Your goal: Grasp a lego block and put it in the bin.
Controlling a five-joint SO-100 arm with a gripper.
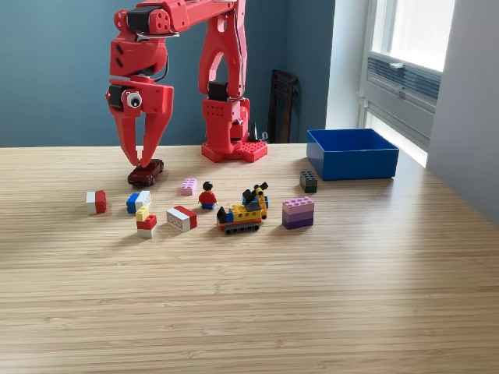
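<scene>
The red arm's fingers [145,162] point straight down over a dark red toy car [146,172] on the wooden counter [312,296], tips nearly together just above or touching it; whether they grip it is unclear. The blue bin [352,153] sits well apart at the exterior view's right, beside a dark block [309,181].

The arm [222,54] is moulded almost wholly in glossy red plastic, with black servo blocks set into its joints and a thin black cable looping beside the wrist. Its gripper [142,152] has two long, tapering red fingers below a small round white-and-black fitting. The blocky red base [231,136] has a studded foot plate.
</scene>
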